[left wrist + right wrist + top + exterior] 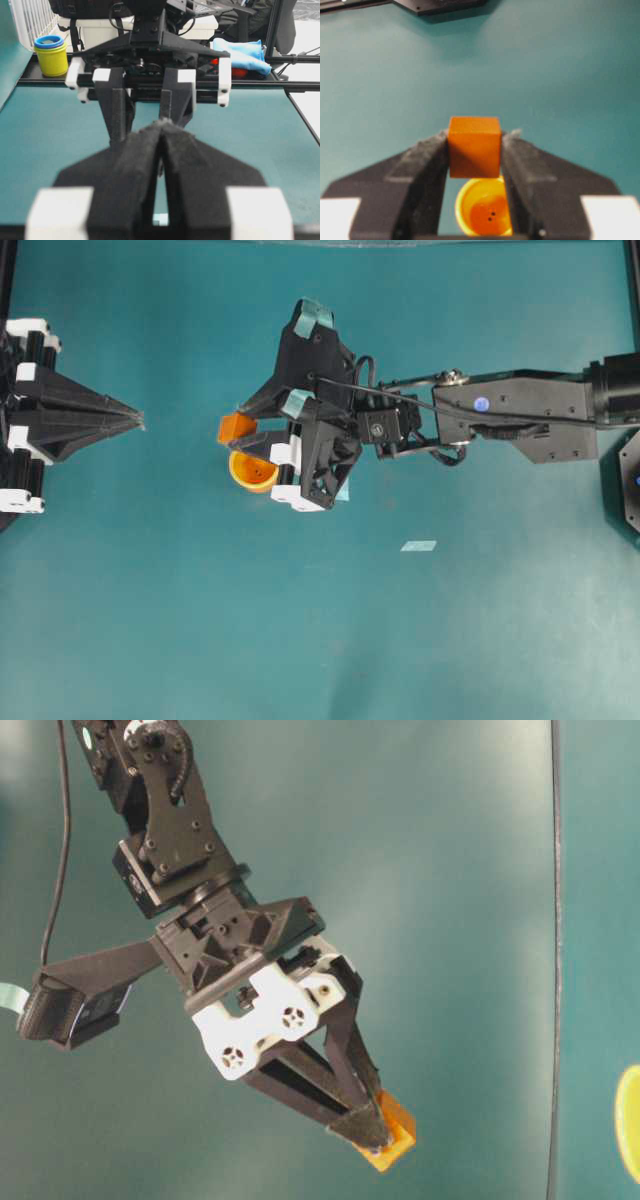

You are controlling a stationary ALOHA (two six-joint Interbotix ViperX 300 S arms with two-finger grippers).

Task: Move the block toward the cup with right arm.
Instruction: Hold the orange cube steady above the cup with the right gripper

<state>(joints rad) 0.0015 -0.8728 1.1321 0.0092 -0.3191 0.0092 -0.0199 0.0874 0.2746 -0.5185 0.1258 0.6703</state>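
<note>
Clamped in the right gripper [474, 150], the block [473, 146] hung above the cup [483, 208] at lower centre — best centred before release; left gripper [161, 131] shut.

Overhead straight down, table-level close, wrist views along their grippers

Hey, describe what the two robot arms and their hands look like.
Both are black. The right arm has a blue dot on its link and a thin black cable running to the right hand, which has white blocks and pale teal tape. The left hand is black and pointed with white blocks.
</note>
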